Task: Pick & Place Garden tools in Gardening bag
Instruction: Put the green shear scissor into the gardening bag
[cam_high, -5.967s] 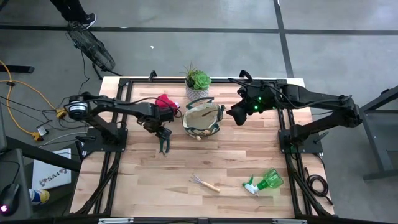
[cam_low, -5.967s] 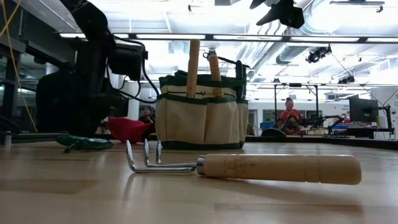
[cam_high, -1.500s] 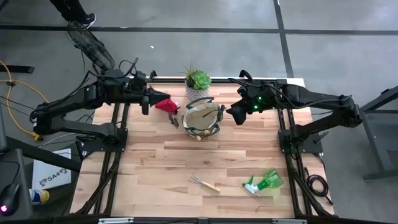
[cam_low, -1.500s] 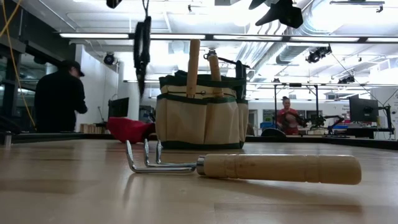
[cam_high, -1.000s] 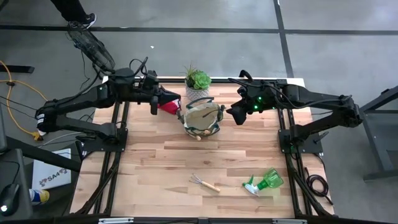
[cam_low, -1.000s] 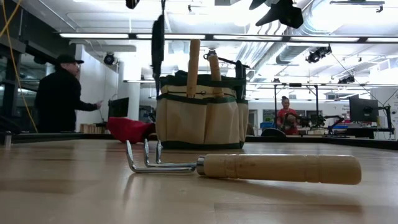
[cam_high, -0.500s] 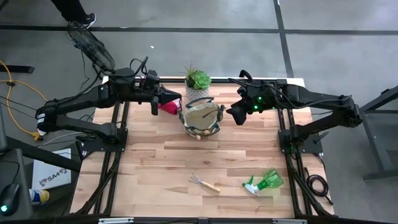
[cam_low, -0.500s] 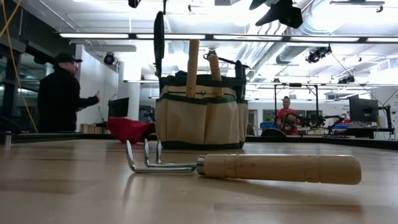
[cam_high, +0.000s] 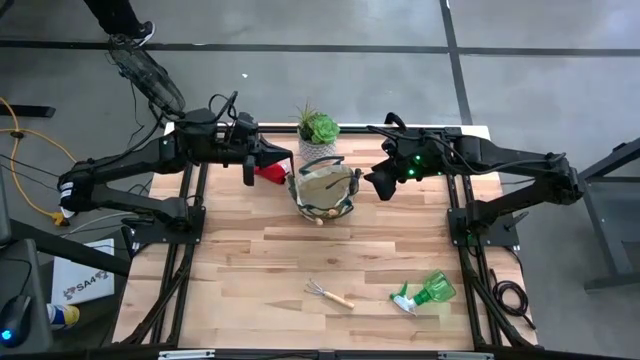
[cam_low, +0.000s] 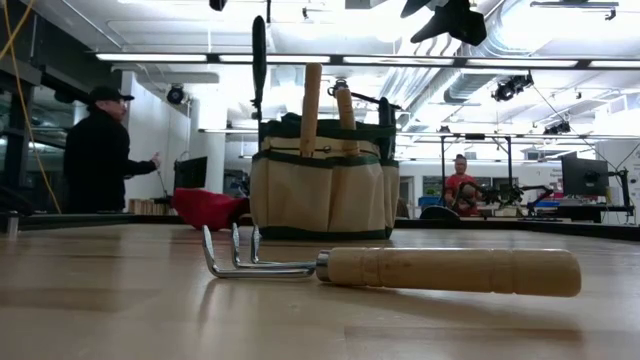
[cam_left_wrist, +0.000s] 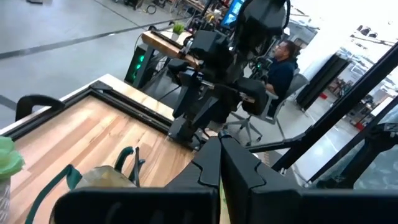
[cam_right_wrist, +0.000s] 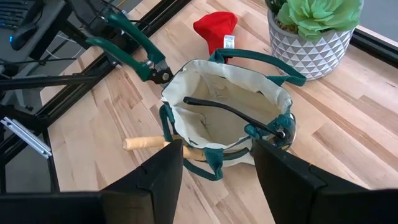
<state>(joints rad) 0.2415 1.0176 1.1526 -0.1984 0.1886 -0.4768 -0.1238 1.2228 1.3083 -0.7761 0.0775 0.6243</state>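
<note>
The gardening bag (cam_high: 325, 192) stands at the far middle of the table, with two wooden handles (cam_low: 312, 100) sticking up out of it and dark shears (cam_right_wrist: 230, 112) lying inside. My left gripper (cam_high: 266, 161) is shut on a second pair of green-handled pruning shears (cam_low: 259, 62), which hang blades-down just above the bag's left rim. My right gripper (cam_right_wrist: 217, 180) hovers open, high over the bag's right side, holding nothing. A red glove (cam_high: 267, 172) lies left of the bag. The hand rake (cam_high: 328, 294) and green spray bottle (cam_high: 425, 292) lie near the front. My left gripper holds the shears by the upper end of their green handles (cam_right_wrist: 111, 28), coming roughly level from the table's left. My own arm hides the exact place of contact. The shears hang upright below the fingers, lifted clear, blades (cam_right_wrist: 158, 73) close to the bag's rim.
A green succulent in a white patterned pot (cam_high: 318, 132) stands just behind the bag. A wooden handle (cam_right_wrist: 146, 144) pokes out of the bag's outer pocket. Dark frame rails run along both table sides. People show in the room beyond the table.
My left gripper has edged a little toward the bag and risen a long way, the shears still hanging upright below it.
</note>
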